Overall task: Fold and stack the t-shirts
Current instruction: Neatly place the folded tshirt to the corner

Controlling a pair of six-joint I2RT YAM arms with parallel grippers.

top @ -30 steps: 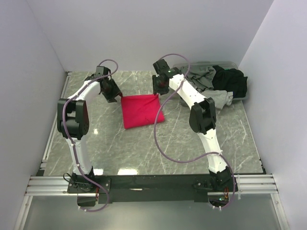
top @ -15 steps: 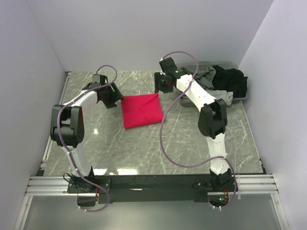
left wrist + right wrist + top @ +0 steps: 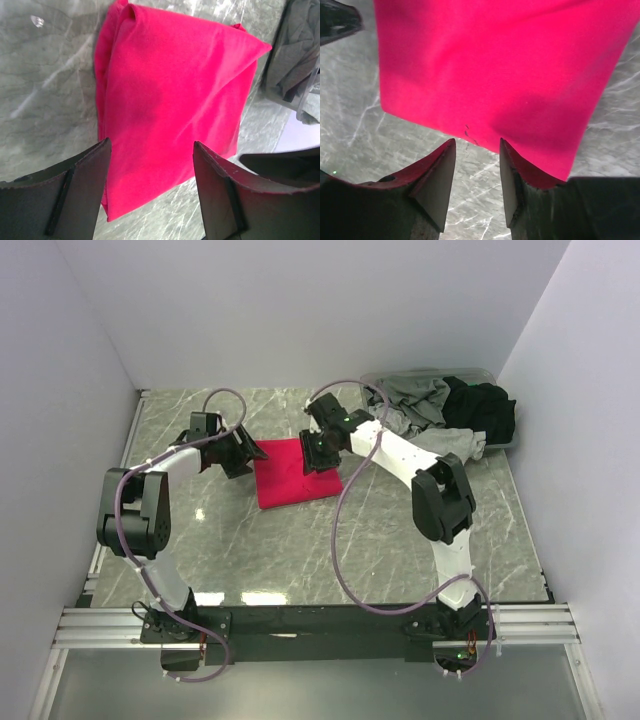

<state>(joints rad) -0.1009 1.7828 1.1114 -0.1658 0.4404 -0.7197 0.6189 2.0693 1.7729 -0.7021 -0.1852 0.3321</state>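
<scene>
A folded pinkish-red t-shirt [image 3: 292,475] lies flat on the marble table in the middle. It fills the left wrist view [image 3: 170,95] and the right wrist view [image 3: 505,65]. My left gripper [image 3: 254,454] is open and empty at the shirt's far left corner; in its wrist view [image 3: 151,150] the jaws stand apart over the shirt's edge. My right gripper [image 3: 312,456] is open and empty over the shirt's far right part; in its wrist view [image 3: 477,147] the jaws stand apart at the shirt's edge. Grey [image 3: 412,400] and black [image 3: 482,410] t-shirts lie heaped at the back right.
A grey plastic tub [image 3: 500,440] stands at the back right corner under the heaped shirts; its edge shows in the left wrist view [image 3: 307,112]. White walls close the table on three sides. A metal rail [image 3: 320,625] runs along the near edge.
Both grippers have come inward to the red shirt's far corners. The right arm swung left from near the tub. The shirt has stayed in place.
</scene>
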